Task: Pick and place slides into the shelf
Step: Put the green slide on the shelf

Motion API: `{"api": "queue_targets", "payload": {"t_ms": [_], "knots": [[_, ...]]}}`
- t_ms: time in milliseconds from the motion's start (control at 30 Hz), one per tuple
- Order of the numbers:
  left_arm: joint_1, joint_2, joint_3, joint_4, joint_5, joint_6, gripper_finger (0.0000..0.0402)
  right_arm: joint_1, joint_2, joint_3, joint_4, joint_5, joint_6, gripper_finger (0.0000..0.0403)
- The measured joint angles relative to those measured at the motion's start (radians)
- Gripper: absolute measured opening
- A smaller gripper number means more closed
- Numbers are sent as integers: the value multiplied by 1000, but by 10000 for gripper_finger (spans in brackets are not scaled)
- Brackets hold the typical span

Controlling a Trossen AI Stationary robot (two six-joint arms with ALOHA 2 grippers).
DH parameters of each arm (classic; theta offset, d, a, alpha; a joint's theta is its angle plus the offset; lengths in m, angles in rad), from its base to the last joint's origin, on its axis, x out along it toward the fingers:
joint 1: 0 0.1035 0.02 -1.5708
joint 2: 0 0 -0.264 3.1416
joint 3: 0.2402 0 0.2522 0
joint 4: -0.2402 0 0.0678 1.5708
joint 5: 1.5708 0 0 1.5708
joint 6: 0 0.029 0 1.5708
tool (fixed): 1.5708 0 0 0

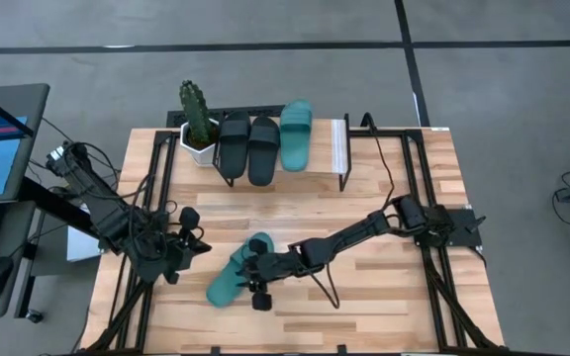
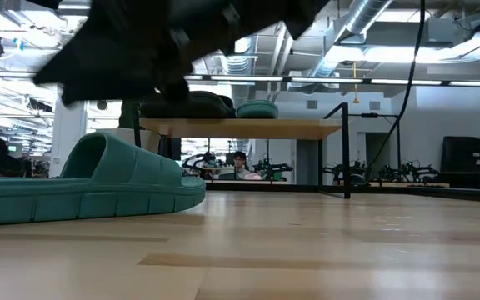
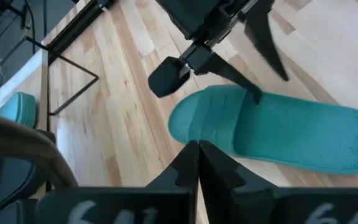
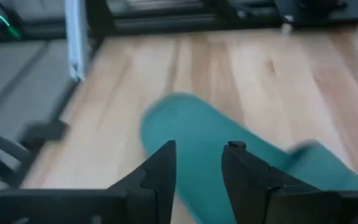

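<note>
One teal slide lies sole-down on the table, strap up, near the middle of the near half. My right gripper hangs open just above it, fingers pointing down over the footbed, with a gap still visible over the strap. My left gripper waits shut to the slide's left. The shelf stands at the far edge. On it rest two black slides and the other teal slide, side by side.
A cactus in a white pot stands at the shelf's left end. Black frame rails run along the table's left and right sides. The right part of the shelf panel and the wood between shelf and arms are bare.
</note>
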Motion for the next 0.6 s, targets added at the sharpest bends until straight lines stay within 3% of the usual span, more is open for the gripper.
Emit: {"api": "queue_targets", "payload": {"t_ms": [200, 600], "knots": [[0, 1, 0, 0, -4, 1, 2, 1, 35, 32, -9, -42, 40, 116], [0, 1, 0, 1, -4, 0, 2, 9, 22, 37, -122, 14, 167, 116]]}}
